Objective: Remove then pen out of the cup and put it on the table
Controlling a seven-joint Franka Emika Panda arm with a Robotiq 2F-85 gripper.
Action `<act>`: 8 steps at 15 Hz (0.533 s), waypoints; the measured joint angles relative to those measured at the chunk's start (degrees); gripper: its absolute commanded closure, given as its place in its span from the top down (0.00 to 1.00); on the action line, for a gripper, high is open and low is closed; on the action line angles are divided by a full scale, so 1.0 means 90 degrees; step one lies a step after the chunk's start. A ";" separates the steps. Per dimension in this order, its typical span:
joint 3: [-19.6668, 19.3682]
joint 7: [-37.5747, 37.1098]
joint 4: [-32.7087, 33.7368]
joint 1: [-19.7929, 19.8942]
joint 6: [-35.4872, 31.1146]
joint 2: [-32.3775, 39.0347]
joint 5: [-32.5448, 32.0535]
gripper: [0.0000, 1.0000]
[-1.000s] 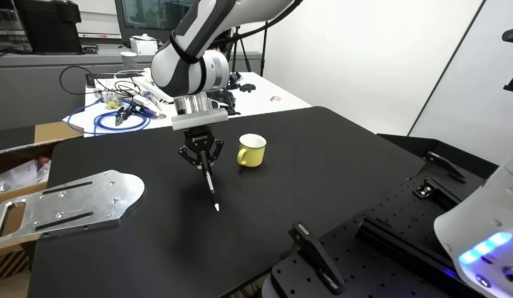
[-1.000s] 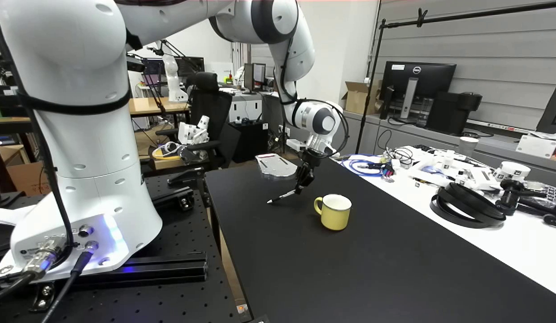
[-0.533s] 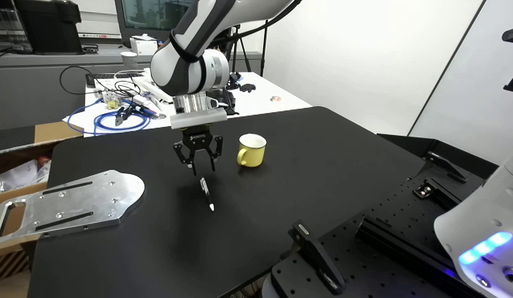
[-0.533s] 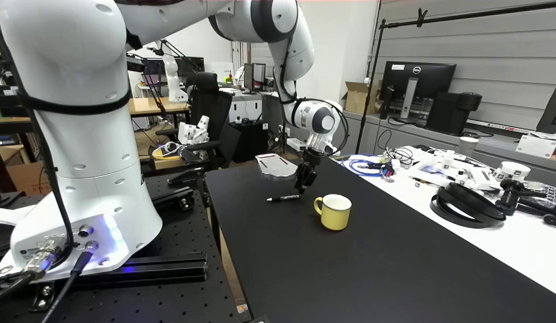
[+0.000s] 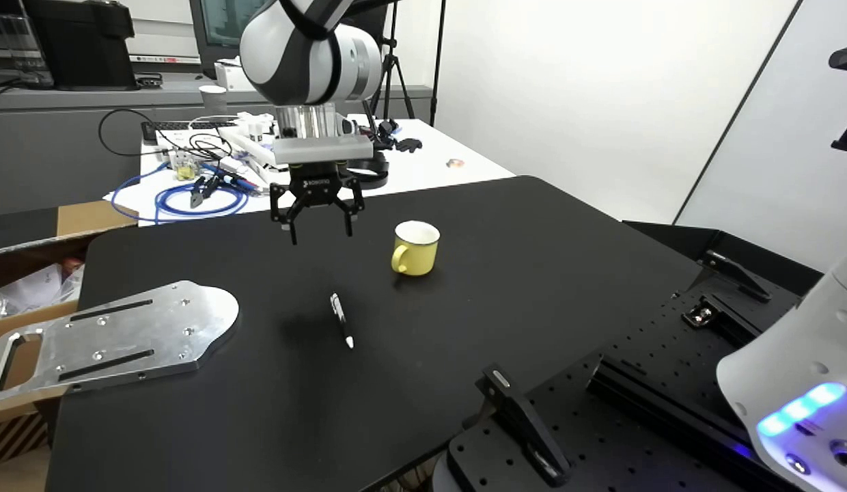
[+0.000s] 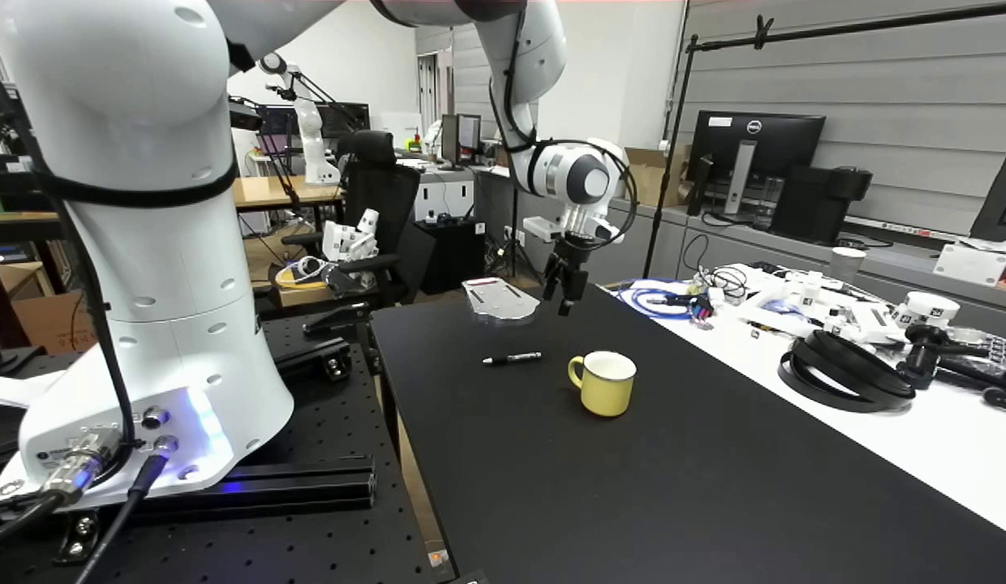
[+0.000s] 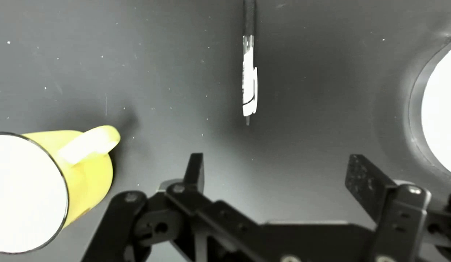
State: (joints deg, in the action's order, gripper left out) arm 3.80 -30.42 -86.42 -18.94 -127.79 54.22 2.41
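In an exterior view, pen (image 5: 341, 320) is out of the cup (image 5: 418, 255), lying flat on the black table (image 5: 533, 321), just below and left of frame centre. Gripper (image 5: 322, 238) hangs above the table, up and left of the pen and clear of it, fingers (image 7: 367, 183) spread wide. Cup stands upright near frame centre, handle toward lower left, apart from the pen. Metal plate (image 5: 150, 328) at left of frame. Wrist view: pen at top centre, black end cut by the top edge; cup cropped at lower left.
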 measured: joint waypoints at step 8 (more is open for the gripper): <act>-0.0071 0.0191 -0.0682 0.0006 -0.0220 -0.0855 -0.0008 1.00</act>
State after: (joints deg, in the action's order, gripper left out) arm 3.16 -28.70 -92.56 -18.89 -129.77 46.53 2.34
